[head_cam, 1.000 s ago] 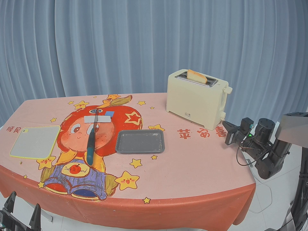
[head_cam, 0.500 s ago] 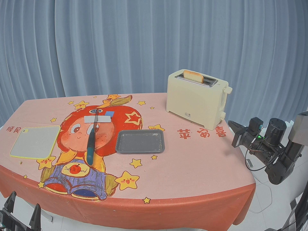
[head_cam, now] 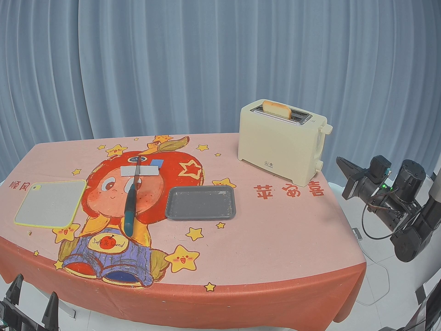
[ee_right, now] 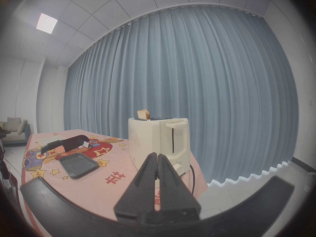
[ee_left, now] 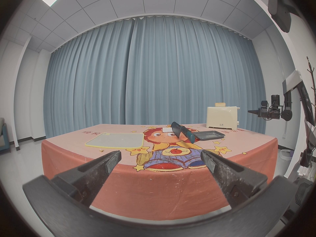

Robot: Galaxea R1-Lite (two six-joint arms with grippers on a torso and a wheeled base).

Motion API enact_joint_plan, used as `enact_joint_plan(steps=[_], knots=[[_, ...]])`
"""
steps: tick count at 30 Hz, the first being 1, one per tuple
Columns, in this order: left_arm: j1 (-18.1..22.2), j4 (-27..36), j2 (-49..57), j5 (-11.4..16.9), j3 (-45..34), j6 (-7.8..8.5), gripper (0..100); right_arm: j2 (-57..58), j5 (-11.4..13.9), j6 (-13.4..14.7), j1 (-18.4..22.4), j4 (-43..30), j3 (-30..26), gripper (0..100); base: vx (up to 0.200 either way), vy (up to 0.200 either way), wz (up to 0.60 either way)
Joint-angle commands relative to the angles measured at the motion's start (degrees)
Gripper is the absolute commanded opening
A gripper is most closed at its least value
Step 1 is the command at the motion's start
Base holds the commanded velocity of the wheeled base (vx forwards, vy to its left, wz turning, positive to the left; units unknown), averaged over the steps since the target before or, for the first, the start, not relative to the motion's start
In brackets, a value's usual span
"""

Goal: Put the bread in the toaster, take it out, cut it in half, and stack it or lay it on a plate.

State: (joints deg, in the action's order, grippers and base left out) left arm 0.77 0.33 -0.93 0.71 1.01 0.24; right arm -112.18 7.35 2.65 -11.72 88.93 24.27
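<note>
Bread (head_cam: 276,109) stands in the toaster (head_cam: 280,141) slot with its top poking out, right of centre in the head view. Right gripper (head_cam: 342,162) near right edge, apart from toaster, fingers pressed together, empty. Left gripper (ee_left: 161,157) spread wide, empty. Grey plate (head_cam: 200,202) mid-frame, knife (head_cam: 130,203) left of it.

One high, two low, toaster (head_cam: 278,148) shared

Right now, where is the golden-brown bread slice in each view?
Head view: the golden-brown bread slice sticks up from the cream box-shaped toaster at the table's far right.
Left wrist view: it pokes from the toaster beyond the dark grey rectangular tray.
Right wrist view: it tops the toaster ahead of the shut right gripper.
Shared landmark: the toaster.
</note>
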Motion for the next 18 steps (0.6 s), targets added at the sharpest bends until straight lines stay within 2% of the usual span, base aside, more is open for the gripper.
enact_joint_plan(steps=[1, 18], knots=[[0.0, 0.0, 0.9, 0.0, -1.0, 0.02, 100, 1.3, -0.1, -0.1, -0.2, 0.0, 0.0, 0, 0.000, 0.000, 0.00], [0.0, 0.0, 0.9, 0.0, -1.0, 0.02, 100, 1.6, 0.0, -0.7, -1.1, 0.1, -1.2, 0, 0.000, 0.000, 0.00]])
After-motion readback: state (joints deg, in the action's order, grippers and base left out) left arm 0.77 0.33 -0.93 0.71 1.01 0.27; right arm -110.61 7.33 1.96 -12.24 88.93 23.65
